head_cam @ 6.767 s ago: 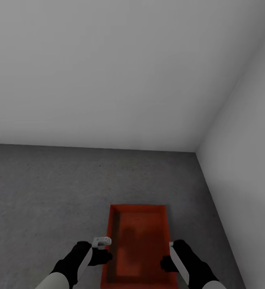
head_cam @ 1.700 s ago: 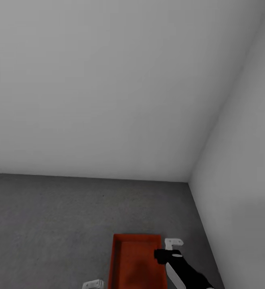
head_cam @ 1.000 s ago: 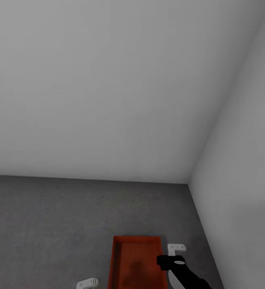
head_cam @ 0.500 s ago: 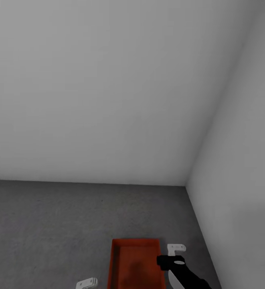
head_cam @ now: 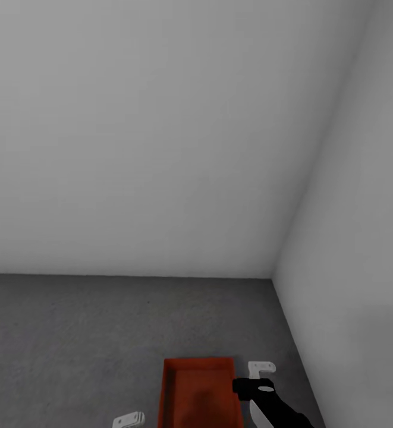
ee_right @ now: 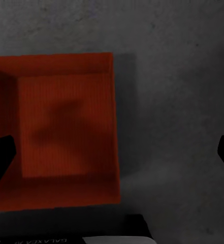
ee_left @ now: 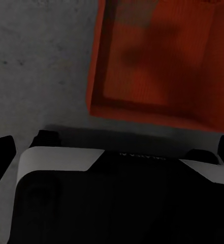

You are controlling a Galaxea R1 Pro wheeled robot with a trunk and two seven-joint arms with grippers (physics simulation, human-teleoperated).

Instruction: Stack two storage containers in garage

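**Container set down in the garage corner; both arms drawn off it**

The whole head view has shifted: the wall now takes up more of it and the floor (head_cam: 71,333) less than some seconds ago, so the camera has tilted up or the trunk has risen, and the things themselves need not have moved. Against that, the arms have truly changed. Earlier both end effectors sat at the long sides of the storage container (head_cam: 201,395); now they stand clear of it.

The garage shows as two pale grey-white walls meeting in a corner at far right, over dark, speckled concrete. The red-orange container rests on that floor at the near edge of the head view, just left of the right wall, open side up and empty. The wrist views look down into it (ee_left: 157,66) (ee_right: 66,137) and show its rim flat, with bare floor around.

The right end effector (head_cam: 259,371) hovers just right of the container's far right corner, its fingers spread wide in the right wrist view, gripping nothing. The left end effector (head_cam: 128,421) sits near-left of the container, apart from it; its fingers also stand wide at the edges of the left wrist view, empty.

By my judgement, the first container is placed. The second is yet to be fetched and stacked on it.
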